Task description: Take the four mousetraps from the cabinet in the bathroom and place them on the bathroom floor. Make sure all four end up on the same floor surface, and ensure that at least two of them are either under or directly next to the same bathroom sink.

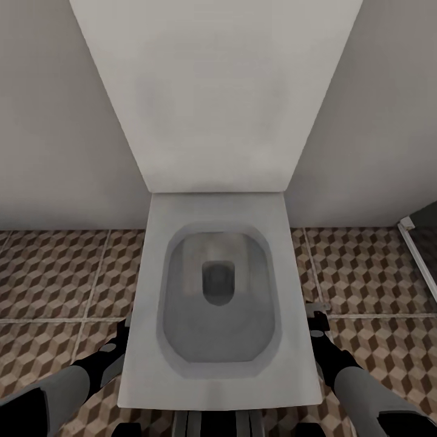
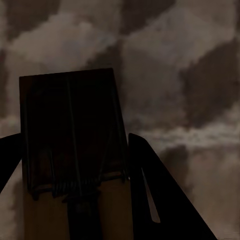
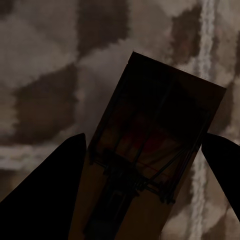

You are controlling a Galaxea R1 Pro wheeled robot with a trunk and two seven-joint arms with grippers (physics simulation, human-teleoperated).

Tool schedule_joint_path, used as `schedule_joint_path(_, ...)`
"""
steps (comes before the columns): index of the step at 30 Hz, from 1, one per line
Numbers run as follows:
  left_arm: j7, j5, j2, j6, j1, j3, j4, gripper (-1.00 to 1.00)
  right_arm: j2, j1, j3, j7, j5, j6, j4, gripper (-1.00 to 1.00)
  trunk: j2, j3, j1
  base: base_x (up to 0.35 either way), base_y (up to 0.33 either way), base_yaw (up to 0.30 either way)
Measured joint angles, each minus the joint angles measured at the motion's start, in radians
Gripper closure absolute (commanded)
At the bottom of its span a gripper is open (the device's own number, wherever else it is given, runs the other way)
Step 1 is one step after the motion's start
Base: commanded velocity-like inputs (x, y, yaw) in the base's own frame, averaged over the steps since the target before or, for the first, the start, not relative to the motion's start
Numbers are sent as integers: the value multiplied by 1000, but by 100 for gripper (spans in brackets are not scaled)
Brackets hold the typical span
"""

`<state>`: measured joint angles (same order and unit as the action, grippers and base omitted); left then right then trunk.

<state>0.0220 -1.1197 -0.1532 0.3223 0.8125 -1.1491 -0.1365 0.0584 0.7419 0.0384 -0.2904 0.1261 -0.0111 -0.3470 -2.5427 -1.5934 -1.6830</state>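
In the left wrist view, a tan wooden mousetrap [image 2: 70, 125] with dark wire sits between the dark fingers of my left gripper [image 2: 70, 137], which is shut on it, above the cube-patterned bathroom floor [image 2: 180, 65]. My right gripper [image 3: 145, 137] is likewise shut on a second mousetrap [image 3: 160, 120] with a red mark over the floor tiles [image 3: 45, 60]. From the head camera, both arms reach down beside a white toilet, the left gripper [image 1: 123, 331] and right gripper [image 1: 317, 320] partly behind its rim. The cabinet and the sink are out of view.
A white toilet [image 1: 152, 340] with its lid up stands directly in front, against a pale wall [image 1: 54, 121]. Patterned floor tiles [image 1: 48, 273] lie open on both sides. A dark, chrome-edged panel [image 1: 419, 255] stands at the far right.
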Motion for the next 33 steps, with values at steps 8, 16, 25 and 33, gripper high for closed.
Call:
schedule_joint_path(8, 4, 3, 2, -6, 0, -5, 6, 100, 1, 0, 0, 0, -2, -17, 52, 100, 0, 0, 0, 0, 0, 0)
schedule_joint_path(16, 4, 1, 3, -6, 0, -7, 10, 100, 2, 0, 2, 3, -1, -58, 124, 100, 0, 0, 0, 0, 0, 0)
schedule_joint_path(25, 4, -7, -9, -4, 0, -1, 26, 100, 0, 0, -1, 5, -1, -66, 134, 100, 0, 0, 0, 0, 0, 0)
schedule_joint_path(33, 5, -9, -11, -5, 0, 1, 38, 100, 0, 0, -2, 5, -2, -90, 149, 100, 0, 0, 0, 0, 0, 0)
